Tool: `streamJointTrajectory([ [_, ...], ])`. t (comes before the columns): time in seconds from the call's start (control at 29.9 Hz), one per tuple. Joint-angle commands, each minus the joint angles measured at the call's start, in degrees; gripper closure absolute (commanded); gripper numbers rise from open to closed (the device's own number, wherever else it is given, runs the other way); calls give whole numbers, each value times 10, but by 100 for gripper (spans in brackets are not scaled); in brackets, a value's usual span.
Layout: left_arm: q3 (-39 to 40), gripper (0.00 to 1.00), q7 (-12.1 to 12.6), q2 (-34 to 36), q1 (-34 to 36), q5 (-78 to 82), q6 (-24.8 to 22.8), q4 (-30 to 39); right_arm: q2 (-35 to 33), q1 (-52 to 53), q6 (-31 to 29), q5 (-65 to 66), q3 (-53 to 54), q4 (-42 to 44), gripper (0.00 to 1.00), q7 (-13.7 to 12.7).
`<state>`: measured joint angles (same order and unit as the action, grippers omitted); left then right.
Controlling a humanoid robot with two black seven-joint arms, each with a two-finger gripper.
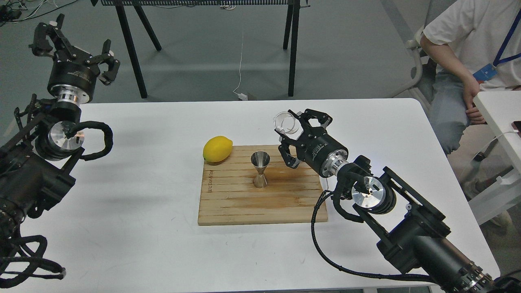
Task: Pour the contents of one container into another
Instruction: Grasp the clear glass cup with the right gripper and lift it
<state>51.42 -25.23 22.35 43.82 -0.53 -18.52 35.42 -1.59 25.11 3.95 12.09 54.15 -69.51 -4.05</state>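
Observation:
My right gripper point(290, 131) is shut on the small clear glass cup point(285, 123), holding it in the air above the board's far right part, up and to the right of the steel jigger point(260, 169). The cup's mouth tips to the left. The hourglass-shaped jigger stands upright near the middle of the wooden cutting board point(285, 203). My left gripper point(73, 49) is raised at the far left, beyond the table's back edge, open with nothing between its fingers.
A yellow lemon point(217, 149) rests at the board's far left corner. The board lies on a white table point(134, 228). A seated person point(468, 61) is at the right, beside a second white table point(498, 110). Black stand legs point(130, 49) rise behind.

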Motion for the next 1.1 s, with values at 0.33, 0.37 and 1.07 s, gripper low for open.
streamJointTrajectory([
  [0.33, 1, 0, 0, 1, 0, 0, 0, 0, 2, 13, 0, 61, -32, 0, 81, -4],
  [0.37, 0, 0, 0, 1, 0, 0, 0, -1, 2, 13, 0, 62, -34, 0, 81, -4],
  [1.07, 1, 0, 0, 1, 0, -1, 0, -2, 6, 28, 13, 137, -71, -9, 81, -3],
])
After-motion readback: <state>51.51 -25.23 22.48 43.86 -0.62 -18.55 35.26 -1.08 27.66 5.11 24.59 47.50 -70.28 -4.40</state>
